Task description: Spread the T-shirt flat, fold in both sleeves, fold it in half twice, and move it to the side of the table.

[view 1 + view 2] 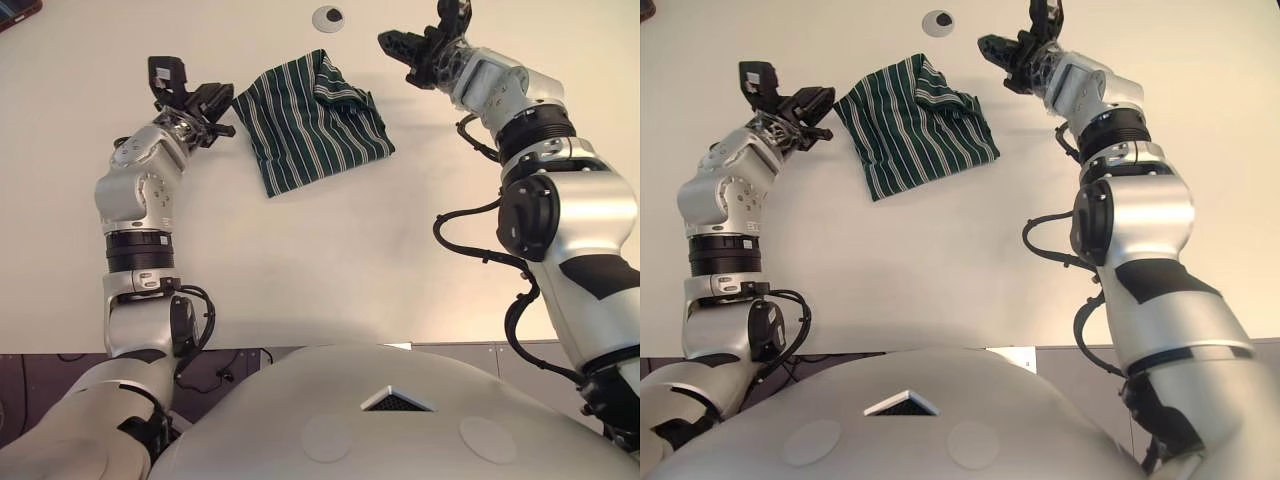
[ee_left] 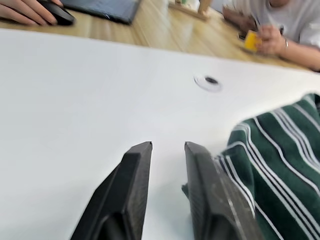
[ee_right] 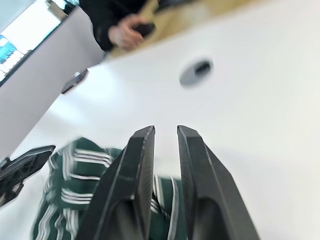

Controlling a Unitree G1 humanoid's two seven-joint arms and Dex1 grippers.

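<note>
Green cloth with white stripes is lying as a compact, multi-layer bundle on the white table (image 1: 300,270): this is the T-shirt (image 1: 310,125), and it is sitting between the two pincers.

1. Left pincer (image 2: 167,146). It is hovering low over the table with its fingers slightly parted and nothing between them. The nearest edge of the T-shirt is lying just beside its fingertips, on the side facing the right pincer. Whether the finger is touching the cloth cannot be told.

2. T-shirt. No sleeve is showing loose, and the outline is reading as a rough rectangle. The corner nearest the right pincer is bunching up instead of lying flat. Judged from this shape, spreading, sleeve folding and halving are appearing complete or nearly complete, with the final fold somewhat untidy.

3. Right pincer (image 3: 165,129). It is hanging above the table, just beyond the bunched corner, with its fingers narrowly apart and gripping nothing. A round grommet (image 1: 327,16) is sitting in the table ahead of this pincer, apart from the cloth.

4. Remaining work. The bundle is lying in the middle zone between the pincers, not at a table side. The transfer to the side is therefore judged not yet done; smoothing the raised corner may be needed first.
</note>
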